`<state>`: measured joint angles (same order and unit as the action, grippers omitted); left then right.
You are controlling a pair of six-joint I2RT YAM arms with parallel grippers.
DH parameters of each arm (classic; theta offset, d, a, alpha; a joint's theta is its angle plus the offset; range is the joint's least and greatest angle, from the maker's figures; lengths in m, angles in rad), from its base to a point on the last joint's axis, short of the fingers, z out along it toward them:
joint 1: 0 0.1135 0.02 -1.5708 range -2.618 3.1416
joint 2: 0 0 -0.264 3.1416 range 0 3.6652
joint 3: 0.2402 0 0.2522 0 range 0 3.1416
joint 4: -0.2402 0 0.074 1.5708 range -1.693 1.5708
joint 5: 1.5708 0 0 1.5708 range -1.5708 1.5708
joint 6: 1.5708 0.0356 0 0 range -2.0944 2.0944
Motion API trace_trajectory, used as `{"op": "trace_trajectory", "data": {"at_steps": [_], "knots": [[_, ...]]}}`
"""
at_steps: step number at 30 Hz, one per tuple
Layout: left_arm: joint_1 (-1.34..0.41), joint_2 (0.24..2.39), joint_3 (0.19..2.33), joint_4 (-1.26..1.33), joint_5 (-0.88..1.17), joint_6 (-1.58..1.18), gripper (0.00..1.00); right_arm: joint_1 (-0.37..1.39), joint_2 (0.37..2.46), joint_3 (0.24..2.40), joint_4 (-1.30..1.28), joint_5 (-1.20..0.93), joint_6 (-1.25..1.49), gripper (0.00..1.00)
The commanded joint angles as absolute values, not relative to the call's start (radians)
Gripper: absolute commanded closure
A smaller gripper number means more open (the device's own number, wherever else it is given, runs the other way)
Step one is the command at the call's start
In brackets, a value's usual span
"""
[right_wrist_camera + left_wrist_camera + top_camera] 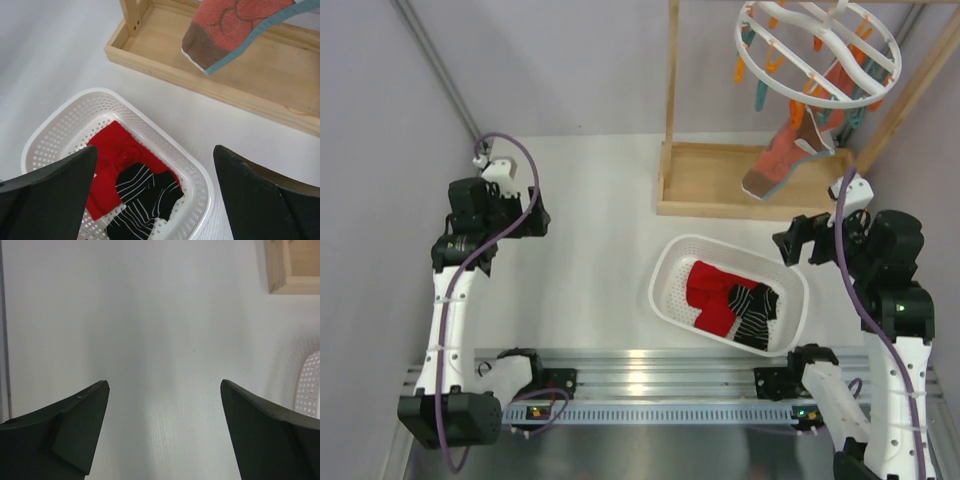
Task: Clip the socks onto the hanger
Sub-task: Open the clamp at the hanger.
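Note:
Red socks (708, 296) and black white-striped socks (756, 315) lie in a white perforated basket (672, 265) at the table's middle right. They also show in the right wrist view, red (112, 155) and striped (142, 197). The round white hanger (817, 50) with orange and teal clips hangs at the top right, with a salmon-and-teal sock (782, 160) dangling from it. My right gripper (155, 165) is open and empty above the basket's right side. My left gripper (165, 390) is open and empty over bare table at the left.
A wooden frame with a tray base (710, 180) stands behind the basket, its posts rising to the hanger; it also shows in the right wrist view (150, 60) and the left wrist view (285, 270). Grey walls close both sides. A metal rail (640, 375) runs along the near edge.

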<state>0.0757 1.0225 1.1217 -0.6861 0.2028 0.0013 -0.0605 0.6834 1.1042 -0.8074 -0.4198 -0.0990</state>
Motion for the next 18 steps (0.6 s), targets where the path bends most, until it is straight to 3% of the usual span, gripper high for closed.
{"op": "trace_trajectory", "data": {"at_steps": [1,13,18], "knots": [[0.071,0.997,1.129,-0.52,0.38,0.035,0.02,-0.054,0.69,1.143,-0.749,-0.442,-0.06,0.0],[-0.244,1.192,1.245,-0.193,0.428,0.003,0.07,-0.06,0.673,1.236,-0.585,-0.356,0.097,0.01],[-0.337,1.253,1.273,-0.045,0.468,-0.098,0.09,-0.06,0.702,1.229,-0.448,-0.319,0.173,0.12]]}}
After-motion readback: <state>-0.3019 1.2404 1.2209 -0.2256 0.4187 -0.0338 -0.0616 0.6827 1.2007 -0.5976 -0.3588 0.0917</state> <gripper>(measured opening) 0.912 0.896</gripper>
